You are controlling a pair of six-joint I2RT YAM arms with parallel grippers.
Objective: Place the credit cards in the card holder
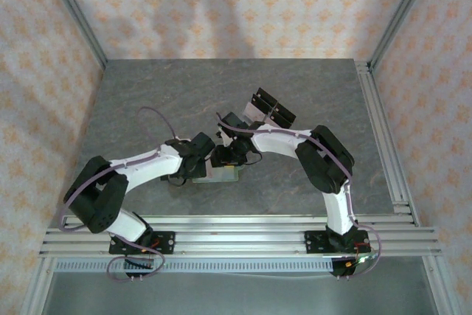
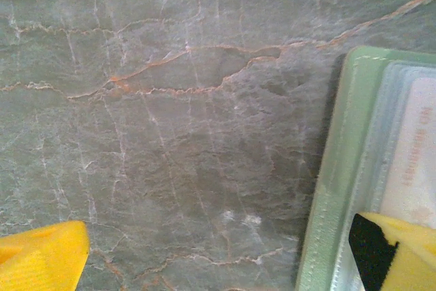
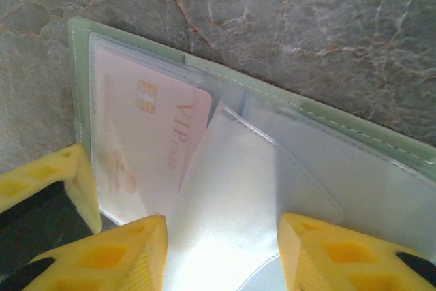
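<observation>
Right up close are the two yellow fingers (image 3: 116, 250) of the right claw (image 3: 223, 250). They are apart, so this claw is open. A clear plastic flap (image 3: 238, 175) sticks up in the gap between them, but I cannot tell if they pinch it. The flap is part of the green card holder (image 3: 80, 80), which lies open and flat on the table (image 3: 306, 25). A pale pink card (image 3: 146, 134) sits in its left clear pocket. It has a small gold chip and the red letters VIP on it. Its right side is partly hidden by the flap. Past the card holder is the grey table top with thin orange and white cracks. The left claw (image 2: 218, 260) is wide open and holds nothing. One yellow finger is over the bare table and the other is over the edge of the card holder. From above, the two white arms (image 1: 147, 164) bend in from both sides, and their claws meet over the card holder. It lies near the middle of the table, a bit toward the near edge. Farther back and a little to the right stands a rack (image 1: 271, 108) with black pieces, well apart from the card holder. Behind the table is a wall (image 1: 236, 5) with an orange pattern.
</observation>
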